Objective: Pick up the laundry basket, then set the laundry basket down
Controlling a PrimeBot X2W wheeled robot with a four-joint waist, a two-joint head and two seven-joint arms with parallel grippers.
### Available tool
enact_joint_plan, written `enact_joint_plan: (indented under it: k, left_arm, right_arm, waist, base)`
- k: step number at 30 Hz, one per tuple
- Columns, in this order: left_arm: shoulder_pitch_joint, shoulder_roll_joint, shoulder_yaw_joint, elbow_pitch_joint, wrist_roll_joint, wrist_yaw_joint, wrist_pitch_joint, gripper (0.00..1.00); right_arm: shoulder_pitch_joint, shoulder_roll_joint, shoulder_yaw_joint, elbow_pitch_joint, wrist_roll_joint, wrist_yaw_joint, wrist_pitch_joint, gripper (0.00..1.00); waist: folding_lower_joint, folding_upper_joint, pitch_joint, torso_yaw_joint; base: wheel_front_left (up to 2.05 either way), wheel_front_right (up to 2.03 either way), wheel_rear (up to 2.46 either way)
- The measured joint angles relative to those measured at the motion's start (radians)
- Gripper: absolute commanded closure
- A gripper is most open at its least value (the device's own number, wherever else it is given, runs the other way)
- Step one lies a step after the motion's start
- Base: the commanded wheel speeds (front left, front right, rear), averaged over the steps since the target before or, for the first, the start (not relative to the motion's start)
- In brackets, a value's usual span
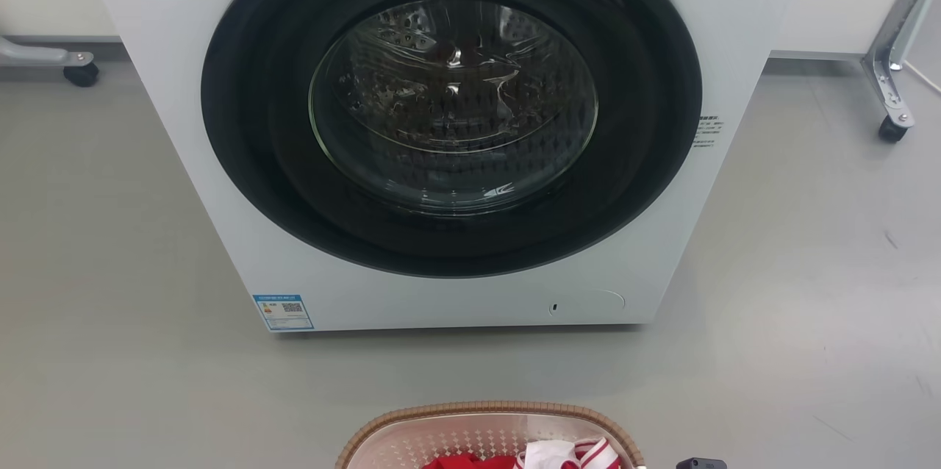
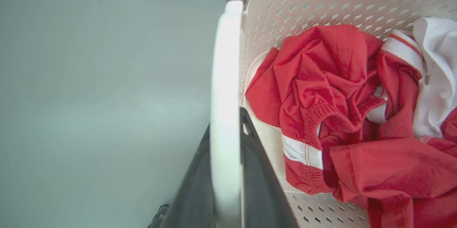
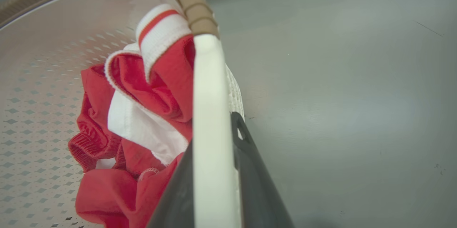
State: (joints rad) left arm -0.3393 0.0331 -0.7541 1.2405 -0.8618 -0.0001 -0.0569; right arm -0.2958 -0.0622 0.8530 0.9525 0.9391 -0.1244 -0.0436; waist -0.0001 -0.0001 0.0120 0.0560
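Cream laundry basket (image 1: 485,408), handles (image 2: 225,60) clamped by left gripper (image 2: 225,124) and right gripper (image 3: 213,131), blue label (image 1: 283,312) seemingly unreadable.

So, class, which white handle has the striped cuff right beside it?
The right pincer's handle, cuff alongside; the left pincer's handle has plain red cloth nearest.

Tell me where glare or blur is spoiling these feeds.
Head view: sharp, evenly lit, reflections on the washer door glass. Left wrist view: the left handle of the basket is blown out and soft; the clothes are crisp. Right wrist view: the right handle is overexposed too, and the fingers beside it blur.
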Motion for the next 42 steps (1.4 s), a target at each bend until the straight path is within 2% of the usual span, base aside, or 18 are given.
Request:
enact_joint_plan:
  k: [42]
  left_arm:
    - [0.006, 0.004, -0.021, 0.005, -0.018, 0.000, 0.013, 1.00]
  right_arm:
    - [-0.023, -0.002, 0.127, 0.034, 0.140, -0.009, -0.010, 1.00]
  waist:
    - [0.0002, 0.0002, 0.002, -0.009]
  base:
    - [0.00, 0.00, 0.00]
